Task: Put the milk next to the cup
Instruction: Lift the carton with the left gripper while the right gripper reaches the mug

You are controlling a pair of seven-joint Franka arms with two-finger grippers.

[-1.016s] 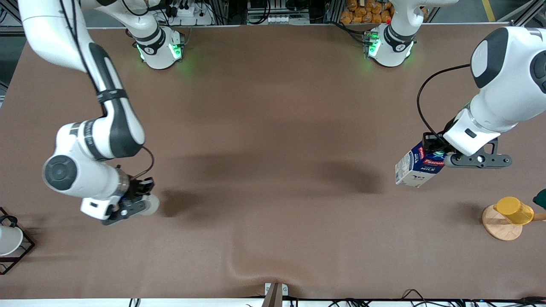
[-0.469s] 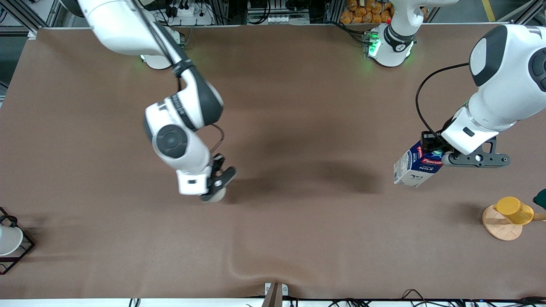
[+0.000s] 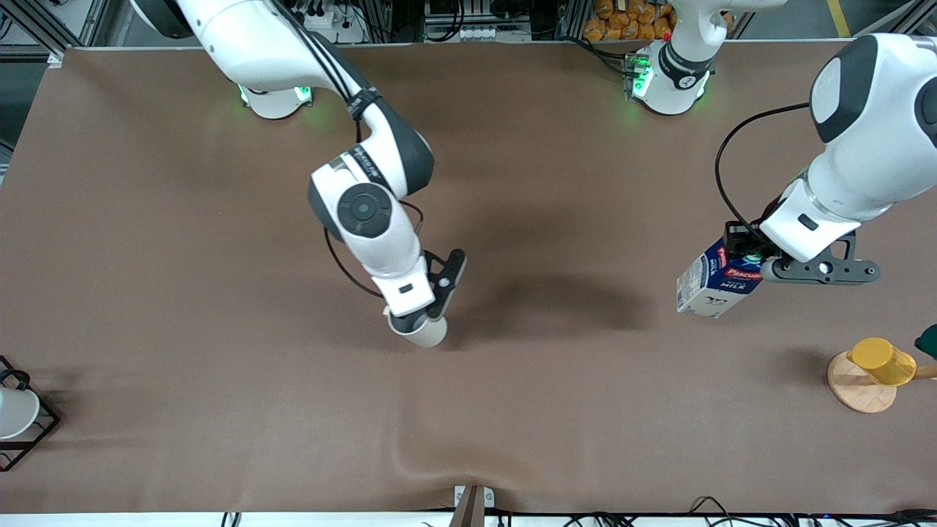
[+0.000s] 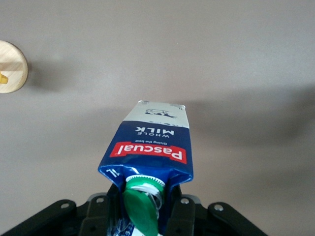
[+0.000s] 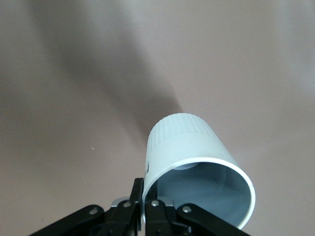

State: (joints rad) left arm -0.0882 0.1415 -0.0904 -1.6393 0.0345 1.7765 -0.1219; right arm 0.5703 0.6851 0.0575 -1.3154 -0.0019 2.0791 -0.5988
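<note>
Brown table cloth is bare along the edge nearest the front camera, apart from a ripple near the middle. At the left arm's end sits a yellow cup on a wooden disc; at the right arm's end a white cup in a black wire frame is cut by the picture edge. Neither is the task's.

Main change over the last second: the right gripper has swung from the right arm's end to over the middle of the table, carrying the cup. Its fingers are clamped on the mug's rim, one inside and one outside, per the right wrist view. The cup hangs tilted; whether its base touches the cloth can't be told.

The left gripper has barely moved. It stays closed on the top of the milk, green cap between the jaws in the left wrist view, carton tilted and off the table toward the left arm's end.

So the cup is arriving at a central drop spot while the milk waits, still well apart from it. Likely next: cup down, then the milk travels across.
</note>
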